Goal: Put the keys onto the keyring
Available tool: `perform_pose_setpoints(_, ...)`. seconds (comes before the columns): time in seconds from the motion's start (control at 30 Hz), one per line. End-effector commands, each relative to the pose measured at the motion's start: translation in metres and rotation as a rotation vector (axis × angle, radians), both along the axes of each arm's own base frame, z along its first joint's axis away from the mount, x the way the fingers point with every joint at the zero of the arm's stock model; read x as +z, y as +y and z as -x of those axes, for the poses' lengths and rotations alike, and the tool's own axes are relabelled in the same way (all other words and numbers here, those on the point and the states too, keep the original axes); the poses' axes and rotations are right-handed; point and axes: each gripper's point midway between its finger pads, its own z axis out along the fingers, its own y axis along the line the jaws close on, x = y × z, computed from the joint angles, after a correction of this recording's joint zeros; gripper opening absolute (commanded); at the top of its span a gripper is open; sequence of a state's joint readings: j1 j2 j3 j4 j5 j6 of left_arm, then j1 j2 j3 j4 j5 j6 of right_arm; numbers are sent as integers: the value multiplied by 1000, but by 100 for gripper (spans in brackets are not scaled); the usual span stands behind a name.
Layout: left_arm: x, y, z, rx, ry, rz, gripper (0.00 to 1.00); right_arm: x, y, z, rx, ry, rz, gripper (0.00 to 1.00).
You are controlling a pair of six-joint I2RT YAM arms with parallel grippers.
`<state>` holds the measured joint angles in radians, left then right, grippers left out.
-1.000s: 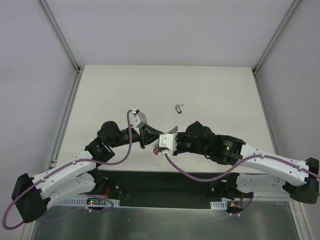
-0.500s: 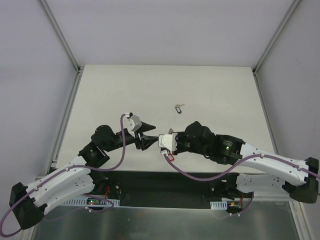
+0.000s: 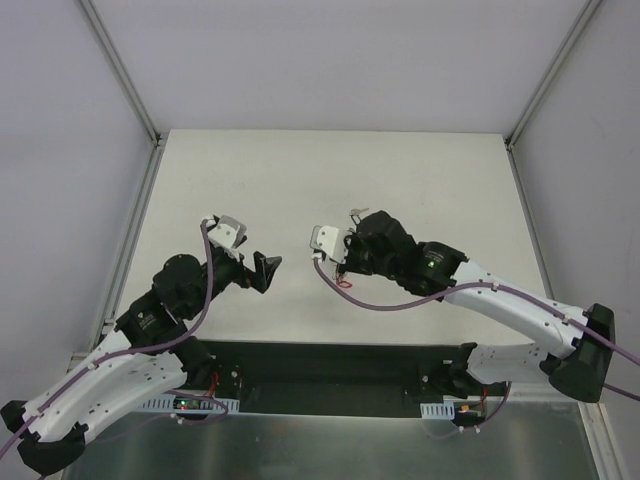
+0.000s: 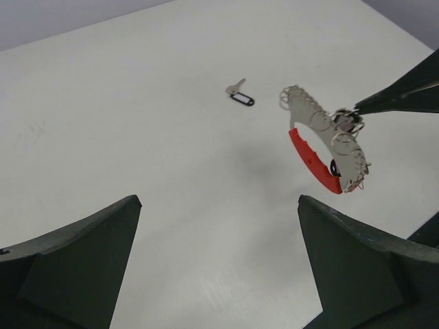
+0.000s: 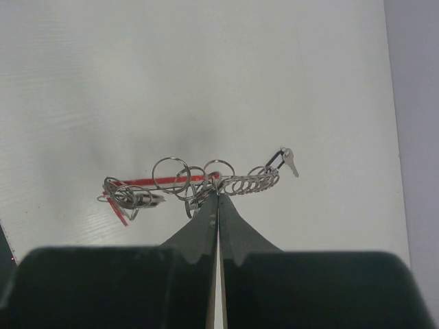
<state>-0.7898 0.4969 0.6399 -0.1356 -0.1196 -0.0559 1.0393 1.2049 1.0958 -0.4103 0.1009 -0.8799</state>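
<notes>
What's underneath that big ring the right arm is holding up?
Beneath the keyring, only bare table and a faint shadow; one black-tagged key lies apart. From above, the right gripper hides most of the ring.

A: Top camera: high, behind the arm bases, looking down over the whole counter [image 3: 400, 170].
B: Wrist cameras: close, tilted down at it; both catch keyring [image 4: 310, 156] and loose key [image 4: 239, 96].

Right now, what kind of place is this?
Probably a robotics lab test cell: a white table boxed in by plain grey panels, a left arm and right arm mounted at its near edge, with a keyring and a loose key as props.
</notes>
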Motion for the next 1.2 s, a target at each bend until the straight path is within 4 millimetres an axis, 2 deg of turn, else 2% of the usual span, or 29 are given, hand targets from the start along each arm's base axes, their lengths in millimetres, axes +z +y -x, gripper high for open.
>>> perform_pose_setpoints(0.0, -14, 46, -9, 250, 103, -71, 99, 22, -6, -18, -110, 31, -91, 1)
perform_pose_setpoints(0.03, -9, 51, -10, 278, 108, -57, 99, 22, -5, -22, -121, 45, -90, 1)
perform_pose_setpoints(0.13, -12, 67, -15, 368, 137, -51, 99, 11, 1, -28, -151, 96, -73, 1)
perform_pose_setpoints(0.23, -16, 73, -17, 402, 154, -34, 99, 15, 13, -38, -178, 120, -94, 1)
perform_pose_setpoints(0.33, -22, 81, -19, 432, 177, -19, 99, 16, 37, -54, -181, 145, -104, 1)
perform_pose_setpoints(0.43, -24, 94, -20, 489, 177, -20, 99, 25, 72, -73, -168, 160, -148, 1)
perform_pose_setpoints(0.47, -22, 97, -19, 502, 169, -12, 99, 25, 83, -78, -162, 164, -161, 1)
perform_pose_setpoints(0.5, -21, 100, -19, 514, 164, -7, 99, 34, 100, -90, -158, 146, -199, 1)
perform_pose_setpoints(0.57, -16, 106, -18, 541, 146, 7, 99, 37, 117, -100, -163, 155, -236, 1)
perform_pose_setpoints(0.63, -16, 111, -18, 561, 140, 12, 99, 26, 133, -112, -174, 160, -245, 1)
perform_pose_setpoints(0.7, -14, 114, -17, 570, 133, 20, 99, 4, 135, -118, -206, 184, -217, 1)
perform_pose_setpoints(0.8, -14, 116, -16, 570, 124, 22, 99, -43, 121, -111, -263, 266, -151, 2)
perform_pose_setpoints(0.83, -13, 116, -15, 570, 123, 23, 99, -67, 109, -101, -282, 304, -107, 3)
perform_pose_setpoints(0.87, -12, 117, -15, 574, 117, 29, 99, -82, 100, -95, -306, 335, -84, 3)
perform_pose_setpoints(0.93, -11, 118, -15, 579, 115, 34, 99, -94, 85, -84, -357, 385, -84, 6)
perform_pose_setpoints(0.97, -11, 118, -15, 577, 116, 35, 99, -117, 71, -72, -383, 420, -43, 8)
perform_pose_setpoints(1.0, -11, 118, -15, 578, 119, 36, 99, -118, 66, -68, -394, 430, -53, 11)
perform_pose_setpoints(1.07, -12, 119, -16, 579, 129, 37, 99, -121, 55, -56, -430, 463, -67, 28)
perform_pose_setpoints(1.1, -13, 117, -16, 570, 136, 40, 99, -118, 53, -54, -440, 463, -77, 34)
perform_pose_setpoints(1.13, -13, 117, -17, 570, 139, 44, 99, -115, 51, -54, -457, 464, -94, 47)
perform_pose_setpoints(1.17, -12, 119, -18, 581, 140, 49, 99, -103, 48, -58, -475, 437, -120, 53)
